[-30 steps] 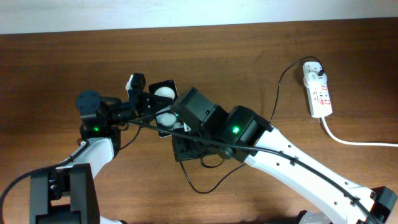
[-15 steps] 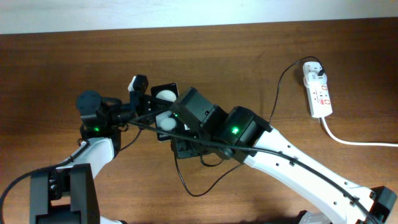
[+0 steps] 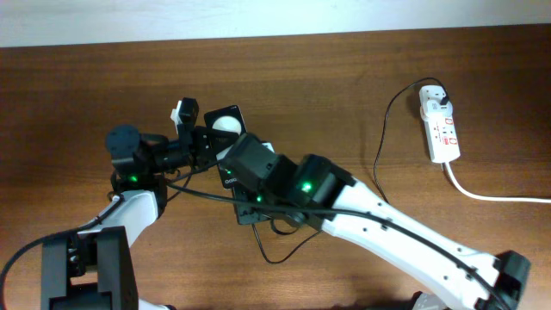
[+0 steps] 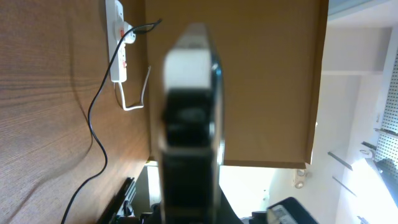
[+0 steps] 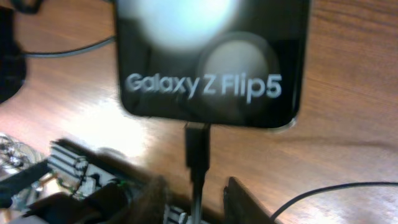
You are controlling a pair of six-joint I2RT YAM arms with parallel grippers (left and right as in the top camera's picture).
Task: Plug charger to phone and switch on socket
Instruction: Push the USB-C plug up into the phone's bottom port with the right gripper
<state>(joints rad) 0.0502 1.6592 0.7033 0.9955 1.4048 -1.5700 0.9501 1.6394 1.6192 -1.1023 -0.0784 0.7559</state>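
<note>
Right wrist: the right gripper [image 5: 196, 200] is open around the charger [image 5: 198, 146], its tip meeting the lettered end of the phone [image 5: 211, 56], in line with the phone's long axis; seated or not, I cannot tell.

Overhead: the phone lies left of centre toward the far edge, apparently clamped by the left gripper [image 3: 195, 127]. The right gripper has shifted leftward, closer in.

Left wrist: the socket [image 4: 116, 43] lies well apart, toward the top left of the picture.

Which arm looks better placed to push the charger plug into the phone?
The right arm. Its jaws stand open around the charger plug, lined up at the bottom edge of the phone, while the left arm just holds the phone up in its jaws.
</note>
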